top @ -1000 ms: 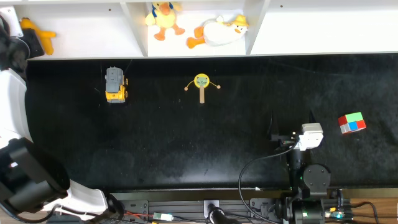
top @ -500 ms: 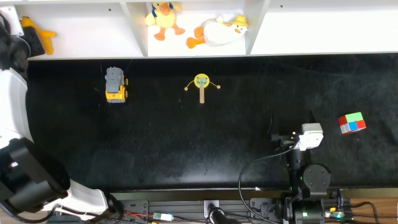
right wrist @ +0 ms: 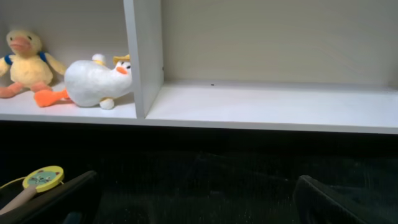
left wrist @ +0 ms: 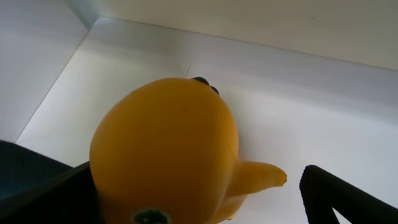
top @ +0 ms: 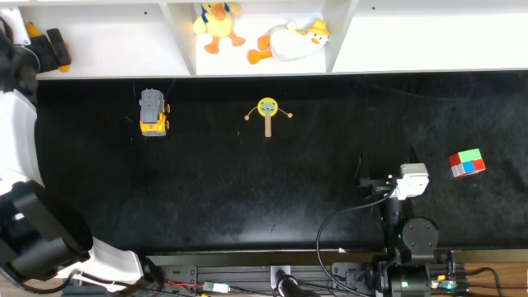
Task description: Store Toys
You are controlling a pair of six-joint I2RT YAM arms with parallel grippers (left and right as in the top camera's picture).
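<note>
From above: the left arm reaches up the left edge of a black mat (top: pixel 247 190), and the left gripper (top: pixel 56 48) sits inside the left compartment of a white shelf (top: pixel 115 41) running along the far side. An orange toy (top: pixel 31 32) shows just beside the gripper, near the compartment's outer wall. In the middle compartment a yellow duck (top: pixel 218 21) and a white duck (top: pixel 289 41) lie side by side. On the mat, a truck (top: pixel 153 111) stands in front of the left compartment and a rattle (top: pixel 267 112) lies in front of the middle one, well apart from each other. A cube (top: pixel 467 162) rests near the mat's right edge. The right gripper (top: pixel 386 165) is high over the mat just left of the cube, nothing between it and the shelf.

Left wrist: the orange toy (left wrist: pixel 168 149) sits between the left gripper's (left wrist: pixel 196 171) fingers, on the shelf (left wrist: pixel 311 112) floor close to a rear corner. The fingers are spread wide; one lies against the toy, the other stands clear of its pointed tip.

Right wrist: the right gripper (right wrist: pixel 198 186) has its fingers wide apart with nothing between them. Ahead, a divider (right wrist: pixel 146 56) splits the shelf (right wrist: pixel 261 106), the yellow duck (right wrist: pixel 26 59) and white duck (right wrist: pixel 93 81) on one side. The rattle (right wrist: pixel 38 180) lies on the mat beside one finger.
</note>
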